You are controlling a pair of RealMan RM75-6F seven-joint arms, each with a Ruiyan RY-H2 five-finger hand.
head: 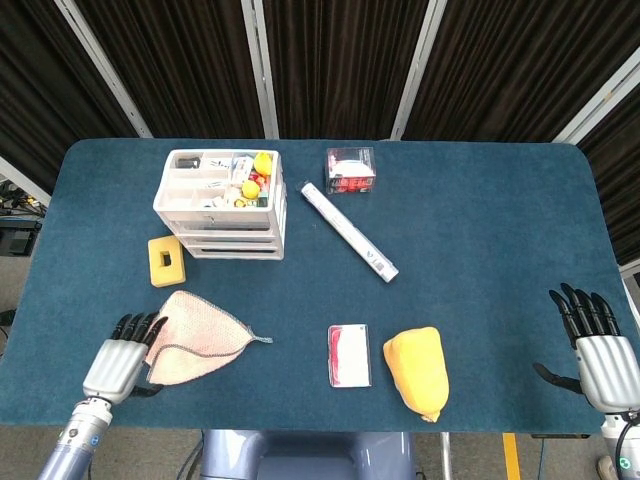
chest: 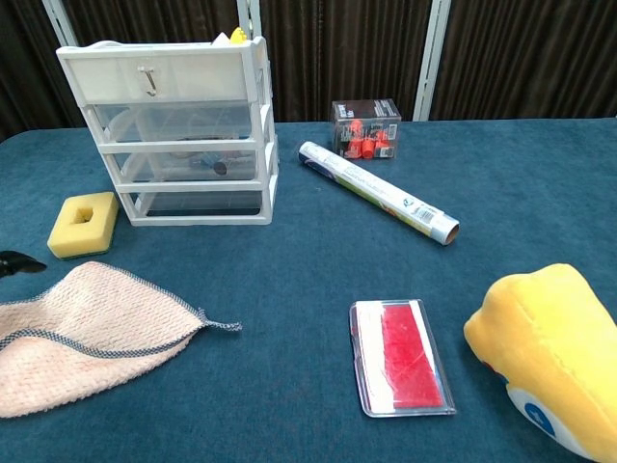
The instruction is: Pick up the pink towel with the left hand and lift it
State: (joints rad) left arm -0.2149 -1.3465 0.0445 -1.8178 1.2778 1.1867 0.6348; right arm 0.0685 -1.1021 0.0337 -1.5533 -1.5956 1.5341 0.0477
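**Left hand at the edge of the pink towel**

The pink towel [head: 190, 338] lies flat on the blue surface [head: 480, 230], folded into a rough triangle with a dark-edged hem, its pointed corner trailing toward the right. It sits near the front edge of the surface, just in front of the yellow sponge [head: 165, 261].

The left hand [head: 118, 363] is at the towel's left border, its dark fingers [head: 140, 326] spread and pointing away from the robot; it holds nothing, and whether the fingertips touch the cloth cannot be told. In the chest view only a dark fingertip shows at the left edge, just above the towel. The right hand [head: 596, 358] is at the far right front corner, fingers spread, empty, well apart from everything.

Behind the sponge stands a white drawer organizer [head: 222, 203]. To its right lie a rolled tube [head: 349, 231] and a small clear box [head: 350, 169]. Near the front are a red-and-clear packet [head: 349, 355] and a yellow plush toy [head: 418, 371], just beside each other.
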